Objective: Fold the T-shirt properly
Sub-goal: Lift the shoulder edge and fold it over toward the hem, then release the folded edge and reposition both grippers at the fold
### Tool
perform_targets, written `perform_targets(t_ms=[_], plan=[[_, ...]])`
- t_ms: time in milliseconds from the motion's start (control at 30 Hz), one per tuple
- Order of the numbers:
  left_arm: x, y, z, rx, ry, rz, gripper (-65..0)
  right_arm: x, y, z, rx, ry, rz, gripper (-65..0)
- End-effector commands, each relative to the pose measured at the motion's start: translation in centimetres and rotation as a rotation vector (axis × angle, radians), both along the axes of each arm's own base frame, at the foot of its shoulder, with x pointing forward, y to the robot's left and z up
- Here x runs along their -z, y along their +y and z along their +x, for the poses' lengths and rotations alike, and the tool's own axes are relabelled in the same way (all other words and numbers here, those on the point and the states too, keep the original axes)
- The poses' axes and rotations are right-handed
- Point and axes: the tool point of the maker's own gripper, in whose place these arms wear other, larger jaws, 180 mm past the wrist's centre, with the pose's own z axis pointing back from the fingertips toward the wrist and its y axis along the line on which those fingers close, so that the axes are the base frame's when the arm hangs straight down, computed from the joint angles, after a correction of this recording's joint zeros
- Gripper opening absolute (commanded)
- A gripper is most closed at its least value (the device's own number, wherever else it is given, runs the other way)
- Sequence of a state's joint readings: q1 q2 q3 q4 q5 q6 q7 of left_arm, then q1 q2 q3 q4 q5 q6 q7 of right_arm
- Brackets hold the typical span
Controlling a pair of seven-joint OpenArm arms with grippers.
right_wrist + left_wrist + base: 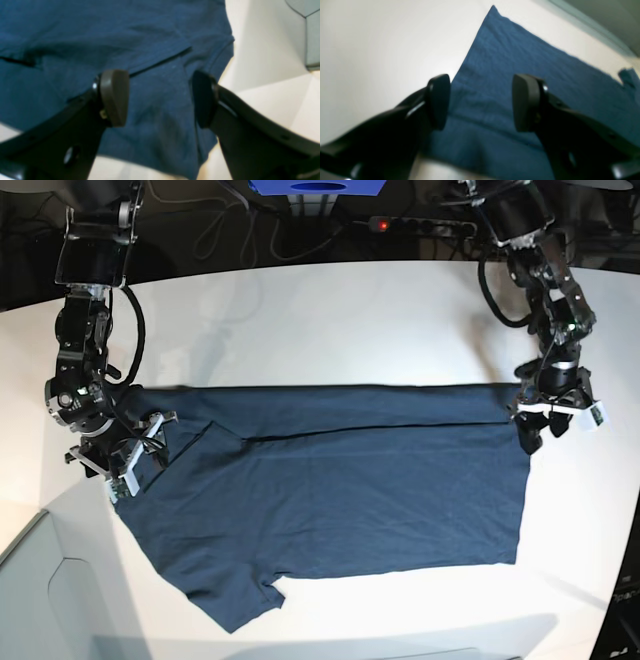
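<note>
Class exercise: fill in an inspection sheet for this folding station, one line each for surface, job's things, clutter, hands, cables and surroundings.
Surface: white table, bare around the garment.
Job's things: T-shirt spread out, far long edge folded over, one sleeve sticking out at the near side.
Clutter: nothing seen.
Hands: left hand open at the shirt's far hem corner; right hand open over the shoulder end.
Cables: power strip and wires behind the table.
Surroundings: blue object at the back.

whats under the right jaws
Blue cloth: the shirt fills the gap between the open jaws of the right gripper, near a sleeve seam. The white table shows beside it. Whatever lies beneath the cloth itself is covered.
</note>
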State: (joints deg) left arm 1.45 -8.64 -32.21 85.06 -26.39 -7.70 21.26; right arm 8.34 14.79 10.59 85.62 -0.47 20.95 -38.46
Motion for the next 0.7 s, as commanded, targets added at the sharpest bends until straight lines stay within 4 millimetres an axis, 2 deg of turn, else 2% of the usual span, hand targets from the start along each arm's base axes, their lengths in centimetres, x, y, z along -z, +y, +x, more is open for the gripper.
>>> perform_targets(t_ms=[0, 167, 333, 467, 667], plan=[[-1.2, 0.8, 0.1, -0.009, -0.034, 0.025, -27.6, -2.1, 0.0, 0.7, -0.013, -0.068, -0.005, -26.9], [2.4, 1.3, -1.4, -0.029, 0.053, -0.012, -27.6, -2.0, 0.7, -1.3, -0.036, -0.069, -0.019, -26.9], [4.4, 1.5, -1.9, -0.040, 0.102, -0.034, -27.6, -1.2, 0.9, -2.8, -0.044, -0.048, -0.022, -26.9], [4.8, 1.5, -2.1, -0.044, 0.112, -0.039, -27.6, -0.4, 0.8, -3.6, -0.042, -0.024, -0.025, -26.9], [5.8, 1.5, -2.6, -0.048, 0.136, -0.048, -27.6, -1.0, -1.6, -4.3, 0.018, -0.036, -0.041, -26.9]])
